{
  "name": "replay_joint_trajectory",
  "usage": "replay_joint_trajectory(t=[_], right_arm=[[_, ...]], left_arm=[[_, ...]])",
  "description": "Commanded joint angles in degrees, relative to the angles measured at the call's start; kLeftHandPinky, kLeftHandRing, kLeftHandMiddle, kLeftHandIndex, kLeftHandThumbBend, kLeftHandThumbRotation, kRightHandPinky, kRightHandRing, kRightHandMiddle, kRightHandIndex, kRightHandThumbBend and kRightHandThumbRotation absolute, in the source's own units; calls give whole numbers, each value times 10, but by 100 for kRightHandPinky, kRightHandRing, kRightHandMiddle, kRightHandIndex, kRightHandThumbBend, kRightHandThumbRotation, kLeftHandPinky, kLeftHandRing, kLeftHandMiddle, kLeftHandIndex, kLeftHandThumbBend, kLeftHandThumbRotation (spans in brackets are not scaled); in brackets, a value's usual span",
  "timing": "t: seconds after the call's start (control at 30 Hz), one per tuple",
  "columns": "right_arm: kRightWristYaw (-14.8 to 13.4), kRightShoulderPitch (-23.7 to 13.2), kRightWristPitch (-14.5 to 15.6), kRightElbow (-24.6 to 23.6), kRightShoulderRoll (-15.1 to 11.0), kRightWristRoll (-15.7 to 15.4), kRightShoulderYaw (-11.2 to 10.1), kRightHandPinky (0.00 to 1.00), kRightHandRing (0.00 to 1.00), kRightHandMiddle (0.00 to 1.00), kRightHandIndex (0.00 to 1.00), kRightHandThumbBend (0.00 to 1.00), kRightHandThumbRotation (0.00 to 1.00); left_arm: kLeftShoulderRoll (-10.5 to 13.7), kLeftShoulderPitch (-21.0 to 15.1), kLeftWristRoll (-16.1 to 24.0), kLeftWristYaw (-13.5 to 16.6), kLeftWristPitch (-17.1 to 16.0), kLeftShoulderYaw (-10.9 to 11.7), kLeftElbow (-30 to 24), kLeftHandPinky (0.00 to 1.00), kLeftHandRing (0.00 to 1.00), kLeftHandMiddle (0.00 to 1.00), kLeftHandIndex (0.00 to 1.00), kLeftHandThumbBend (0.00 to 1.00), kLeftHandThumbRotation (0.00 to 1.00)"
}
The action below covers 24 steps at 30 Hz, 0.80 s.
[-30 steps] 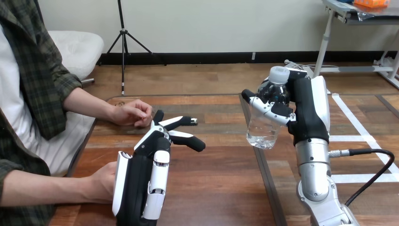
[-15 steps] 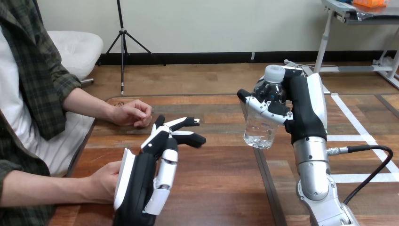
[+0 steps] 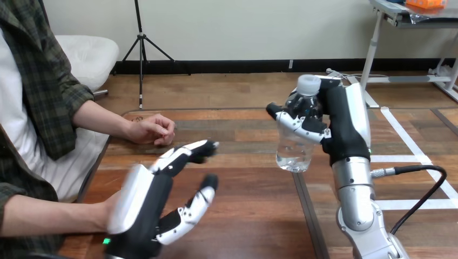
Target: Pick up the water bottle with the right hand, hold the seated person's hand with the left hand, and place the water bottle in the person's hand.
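A clear water bottle point(image 3: 294, 141) with a white cap hangs upright above the table, right of centre, and my right hand point(image 3: 324, 121) is shut on its upper part. My left hand point(image 3: 156, 202) is low at the left, palm turned rightward and somewhat down, open with its fingers spread. It covers most of the person's near hand point(image 3: 112, 209), which lies at the table's left edge; I cannot tell if the two touch. The person's far hand point(image 3: 151, 129) rests loosely closed on the table, further back.
The wooden table point(image 3: 243, 216) has a dark seam running front to back under the bottle. The person sits at the left side, both forearms reaching onto the table.
My left hand has rolled toward palm-down and dropped lower, with its fingers spreading. The right hand has carried the bottle a little to the left.
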Motion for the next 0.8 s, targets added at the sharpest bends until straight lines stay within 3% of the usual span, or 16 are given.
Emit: replay_joint_trajectory(t=[0.0, 0.17, 0.33, 0.57, 0.77], right_arm=[[0, -22, -28, -36, 7, 6, 4, 5, 7, 10, 10, 46, 0], [1, -20, -28, -37, 8, 5, 9, 5, 6, 9, 9, 45, 0], [1, -18, -31, -39, 8, 4, 13, 5, 6, 8, 9, 45, 0], [-2, -14, -33, -49, 8, -7, 20, 4, 6, 8, 8, 46, 0], [-2, -11, -39, -57, 8, -10, 24, 4, 6, 8, 8, 46, 0]], left_arm=[[30, 1, 74, 29, 47, 26, -87, 61, 77, 81, 76, 75, 1], [52, 13, 150, 64, 96, 38, -121, 63, 77, 81, 74, 86, 0], [68, 26, 197, 76, 149, 43, -149, 64, 77, 81, 73, 91, 0], [87, 50, 243, 52, 233, 49, -197, 68, 80, 82, 74, 93, 5], [97, 67, 239, 22, 277, 50, -232, 70, 81, 83, 76, 94, 5]])
